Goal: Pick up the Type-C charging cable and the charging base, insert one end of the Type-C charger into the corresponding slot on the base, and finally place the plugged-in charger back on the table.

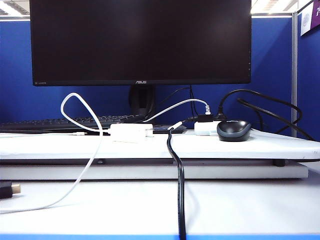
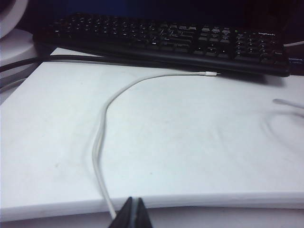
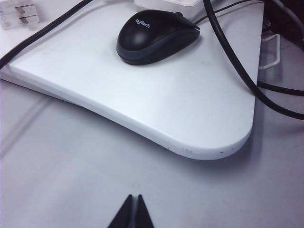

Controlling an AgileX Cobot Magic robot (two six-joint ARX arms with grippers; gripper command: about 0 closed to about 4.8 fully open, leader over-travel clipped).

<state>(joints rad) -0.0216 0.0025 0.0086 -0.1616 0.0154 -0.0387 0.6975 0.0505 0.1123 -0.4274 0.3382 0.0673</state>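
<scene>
Black cable (image 1: pixel 180 200) hangs nearest the exterior camera, dropping off the front edge of the table (image 1: pixel 150 146) and running down over the lower surface. Landmark = mouse (image 1: pixel 234 130), sitting on the table toward its right end. Base (image 1: pixel 131 132) lies on the table well left of the mouse, prongs pointing toward it. Small white box (image 1: pixel 206 127) with black plugs sits just left of the mouse, touching or nearly so; cannot tell which. White cable (image 1: pixel 80 115) loops up left of the base, far from the mouse, then trails down over the table's front edge; its plug (image 2: pixel 211 73) rests on the table just in front of the keyboard (image 2: pixel 166 40). Monitor (image 1: pixel 140 42) stands behind everything.

Left gripper (image 2: pixel 132 214) sits low at the table's front edge, fingers pressed together, holding nothing, cable passing just beside the tips. Right gripper (image 3: pixel 132 213) hovers over the lower surface off the table's rounded corner, mouse well ahead of it, fingers closed tight, empty. Base prongs (image 3: pixel 19 15) show at the far corner of the right wrist view, left of the mouse.
</scene>
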